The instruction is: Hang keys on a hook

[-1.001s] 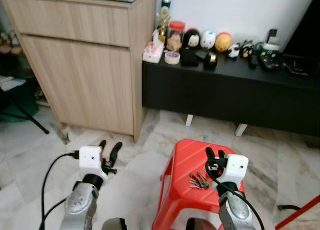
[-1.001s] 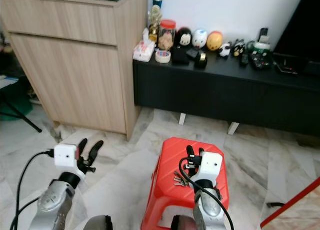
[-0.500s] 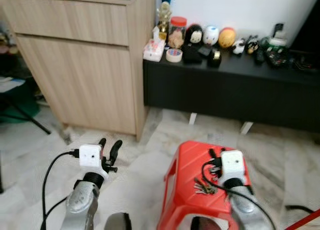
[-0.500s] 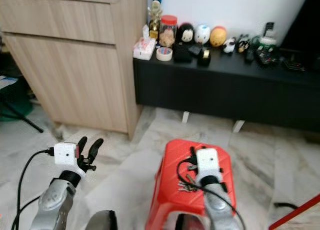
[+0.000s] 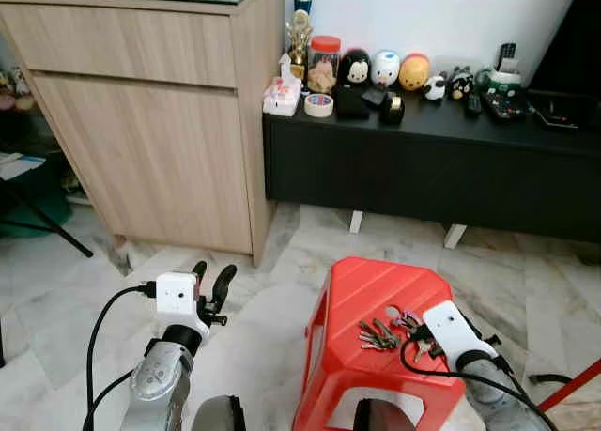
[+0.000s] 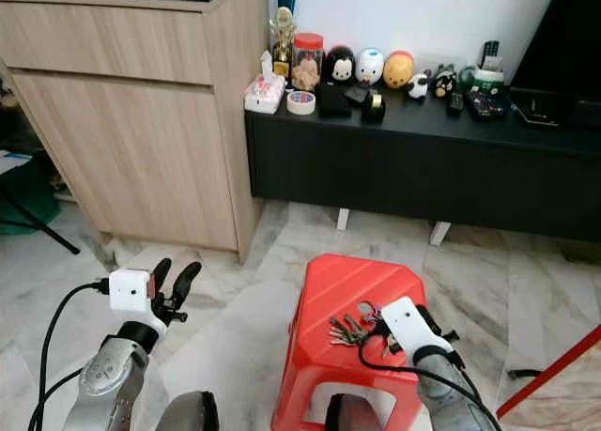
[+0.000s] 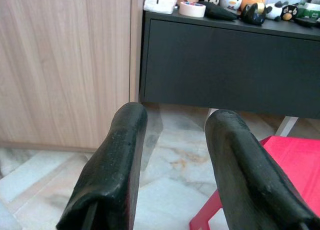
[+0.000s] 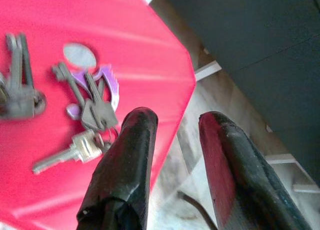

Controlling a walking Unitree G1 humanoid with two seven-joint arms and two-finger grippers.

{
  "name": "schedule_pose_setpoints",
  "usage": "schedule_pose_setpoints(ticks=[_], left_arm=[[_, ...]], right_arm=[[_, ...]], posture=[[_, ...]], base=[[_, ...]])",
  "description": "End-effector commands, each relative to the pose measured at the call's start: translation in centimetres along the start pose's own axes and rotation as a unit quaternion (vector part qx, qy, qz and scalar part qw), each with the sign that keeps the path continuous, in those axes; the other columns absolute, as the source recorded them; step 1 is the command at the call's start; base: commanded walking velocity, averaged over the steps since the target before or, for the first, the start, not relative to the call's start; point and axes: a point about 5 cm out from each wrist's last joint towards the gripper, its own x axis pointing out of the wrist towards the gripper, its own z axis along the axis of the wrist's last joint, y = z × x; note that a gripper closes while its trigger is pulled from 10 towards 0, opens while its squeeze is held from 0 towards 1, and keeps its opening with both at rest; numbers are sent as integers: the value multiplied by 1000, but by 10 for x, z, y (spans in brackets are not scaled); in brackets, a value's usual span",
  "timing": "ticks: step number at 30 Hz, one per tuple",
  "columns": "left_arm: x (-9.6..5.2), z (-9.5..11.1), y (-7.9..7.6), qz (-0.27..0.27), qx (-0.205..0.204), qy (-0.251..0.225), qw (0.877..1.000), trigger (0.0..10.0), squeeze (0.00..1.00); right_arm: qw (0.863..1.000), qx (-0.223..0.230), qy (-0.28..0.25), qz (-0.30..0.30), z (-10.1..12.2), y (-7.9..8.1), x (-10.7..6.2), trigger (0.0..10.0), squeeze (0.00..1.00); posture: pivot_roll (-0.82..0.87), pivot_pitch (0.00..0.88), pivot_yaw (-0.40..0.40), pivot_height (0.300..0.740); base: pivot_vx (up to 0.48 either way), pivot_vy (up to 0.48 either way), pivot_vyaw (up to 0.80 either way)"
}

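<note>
A red plastic stool stood on the marble floor before the robot; the keys lay in a loose bunch on its seat, toward the robot's right — several grey keys on rings, one with a purple fob, plain in the right wrist view. The right gripper was low over the stool's right edge, just beside the keys; its two black fingers were spread with nothing between them, one fingertip close above the nearest key, though whether it touched could not be told. The left gripper hovered over the floor well to the left of the stool; its fingers were parted and empty — pointed toward a black low cabinet. On that cabinet's top sat a row of small figurines, a jar, a roll of tape and remote controls; a light wooden cupboard stood just beside it on the left.
</note>
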Motion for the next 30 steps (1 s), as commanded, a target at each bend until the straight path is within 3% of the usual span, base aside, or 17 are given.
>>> schedule_pose_setpoints(ticks=[1, 8, 14, 20, 23, 30], left_arm=[[0, -1, -3, -8, 1, 3, 1000, 10000, 0], [1, 0, -2, -5, 3, 2, 1000, 10000, 0], [-1, 0, -1, -4, 3, 4, 1000, 10000, 0], [0, 0, -1, -5, 4, 3, 1000, 10000, 0], [0, 0, -2, -6, 4, 4, 1000, 10000, 0], [0, 0, -1, -6, 4, 4, 1000, 10000, 0]], right_arm=[[999, -36, 19, 28, -2, -6, 2, 10000, 0], [992, -75, 29, 98, -7, -7, 0, 10000, 0], [990, -39, 20, 135, -1, -4, -3, 10000, 0], [986, -97, 50, 129, -9, -20, -2, 10000, 0], [979, -92, 68, 167, -16, -12, -5, 10000, 0], [981, -67, 74, 167, -13, -13, -4, 10000, 0]], posture=[[37, 5, -76, 608], [36, 16, -76, 608], [34, 24, -72, 608], [33, 25, -72, 608], [31, 25, -72, 608], [36, 30, -71, 608]], base=[[0, 0, 0], [0, 0, 0], [0, 0, 0], [0, 0, 0], [0, 0, 0], [0, 0, 0]])
